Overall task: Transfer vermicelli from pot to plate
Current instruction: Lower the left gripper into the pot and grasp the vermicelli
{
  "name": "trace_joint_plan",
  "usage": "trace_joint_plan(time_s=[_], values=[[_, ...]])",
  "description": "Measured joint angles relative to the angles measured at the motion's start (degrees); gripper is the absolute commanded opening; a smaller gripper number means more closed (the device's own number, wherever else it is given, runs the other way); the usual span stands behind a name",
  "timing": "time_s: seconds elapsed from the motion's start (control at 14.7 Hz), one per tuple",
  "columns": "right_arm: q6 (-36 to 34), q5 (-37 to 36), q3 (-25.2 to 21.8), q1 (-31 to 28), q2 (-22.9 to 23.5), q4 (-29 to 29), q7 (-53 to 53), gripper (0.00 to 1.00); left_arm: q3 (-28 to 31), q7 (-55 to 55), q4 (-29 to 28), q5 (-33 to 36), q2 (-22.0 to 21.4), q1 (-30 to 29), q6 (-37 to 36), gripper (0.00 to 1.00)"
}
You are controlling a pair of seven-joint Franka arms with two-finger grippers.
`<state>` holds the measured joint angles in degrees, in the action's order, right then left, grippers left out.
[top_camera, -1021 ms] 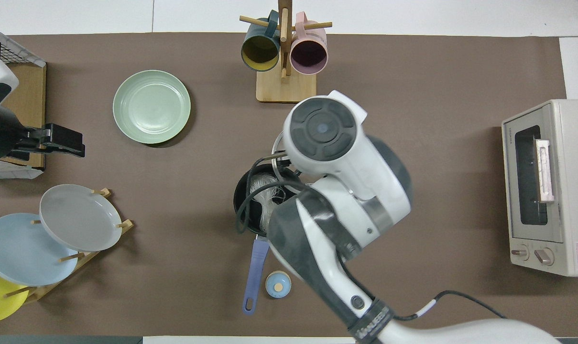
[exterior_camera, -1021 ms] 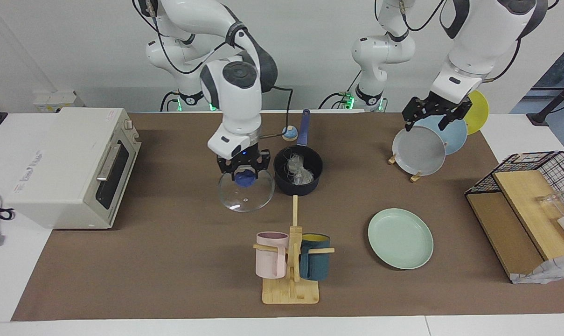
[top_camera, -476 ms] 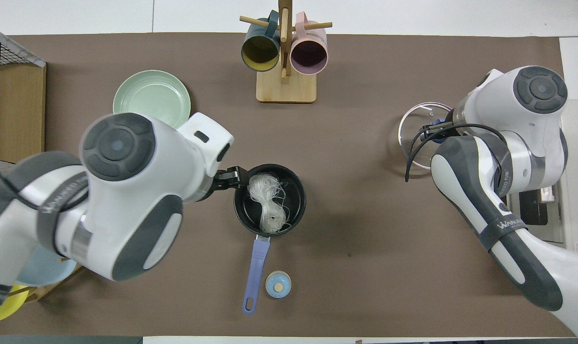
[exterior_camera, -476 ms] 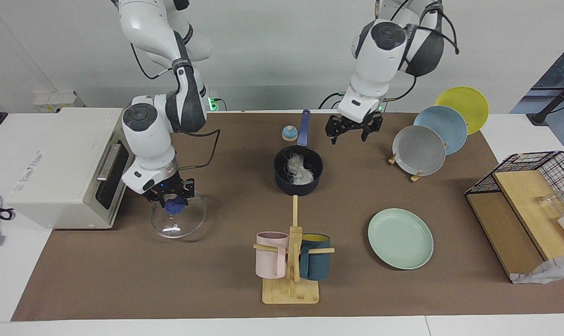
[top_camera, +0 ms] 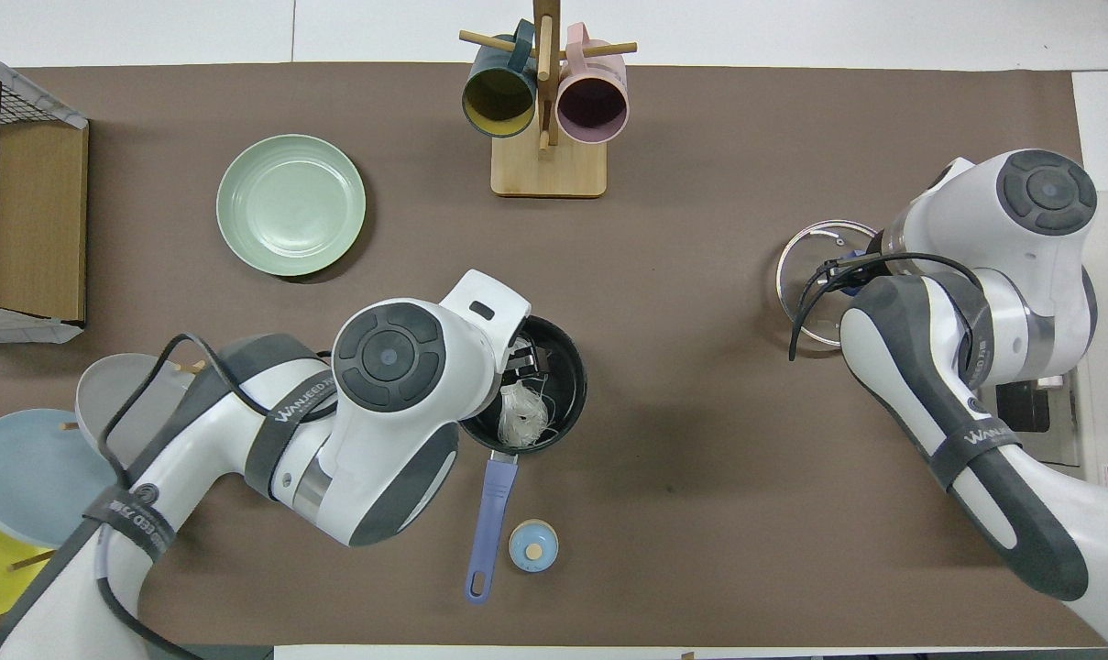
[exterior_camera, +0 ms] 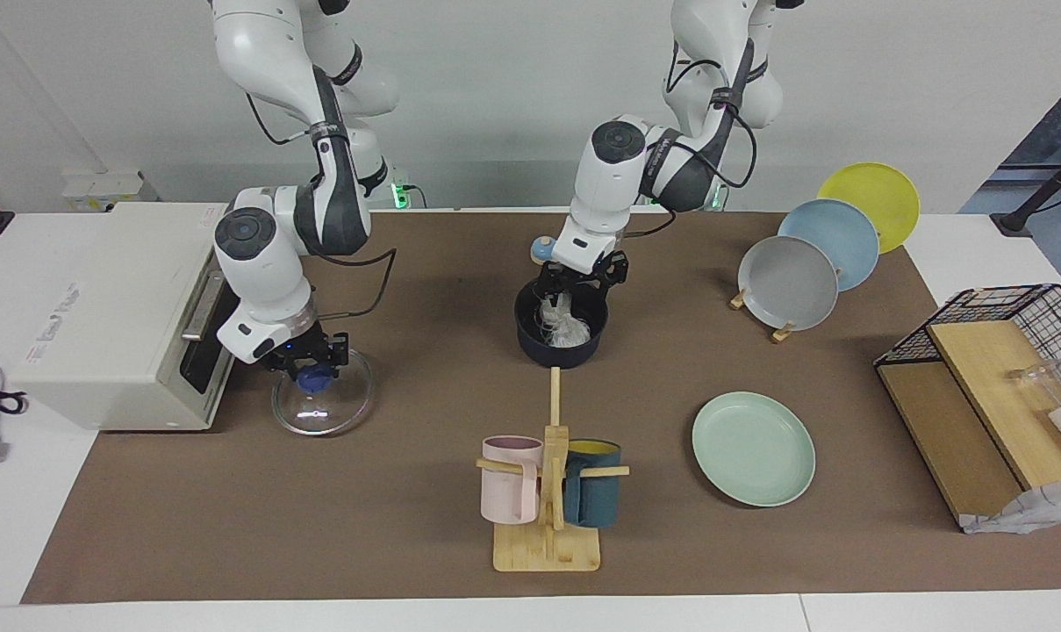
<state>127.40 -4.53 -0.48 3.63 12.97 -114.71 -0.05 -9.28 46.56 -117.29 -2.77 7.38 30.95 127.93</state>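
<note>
The dark navy pot (exterior_camera: 562, 349) stands mid-table with its blue handle (top_camera: 489, 513) pointing toward the robots. Whitish vermicelli (exterior_camera: 570, 326) lies inside it and also shows in the overhead view (top_camera: 526, 423). My left gripper (exterior_camera: 576, 285) is just above the pot, open, right over the vermicelli; in the overhead view (top_camera: 520, 356) the arm covers part of the pot (top_camera: 570, 367). The mint-green plate (exterior_camera: 754, 448) lies bare, farther from the robots, toward the left arm's end (top_camera: 290, 203). My right gripper (exterior_camera: 309, 372) is shut on the blue knob of the glass lid (exterior_camera: 321, 405).
A toaster oven (exterior_camera: 126, 312) stands beside the lid. A wooden mug rack (exterior_camera: 548, 491) with two mugs stands farther out. A plate rack (exterior_camera: 789, 281) holds grey, light-blue and yellow plates. A wire basket (exterior_camera: 995, 351) sits at the left arm's end. A small blue round piece (top_camera: 532, 546) lies by the pot handle.
My left gripper came from high up near the plate rack to the pot and came down to just above it. My right gripper carried the glass lid from beside the pot to beside the toaster oven and lowered it.
</note>
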Motion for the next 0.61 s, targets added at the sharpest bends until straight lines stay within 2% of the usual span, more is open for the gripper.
trace_joint_plan(time_s=[0.14, 0.27, 0.61], values=[[0.5, 0.0, 0.0, 0.0, 0.0, -0.8, 0.0, 0.73, 0.0, 0.8, -0.1, 0.0, 1.0, 0.4, 0.9, 1.00], [1.4, 0.0, 0.0, 0.0, -0.3, -1.5, 0.0, 1.00, 0.1, 1.9, -0.1, 0.0, 1.6, 1.3, 1.5, 1.00], [-0.4, 0.0, 0.0, 0.0, -1.4, 0.7, 0.0, 1.00, 0.1, 2.9, -0.2, 0.0, 4.7, 2.6, 3.7, 1.00]])
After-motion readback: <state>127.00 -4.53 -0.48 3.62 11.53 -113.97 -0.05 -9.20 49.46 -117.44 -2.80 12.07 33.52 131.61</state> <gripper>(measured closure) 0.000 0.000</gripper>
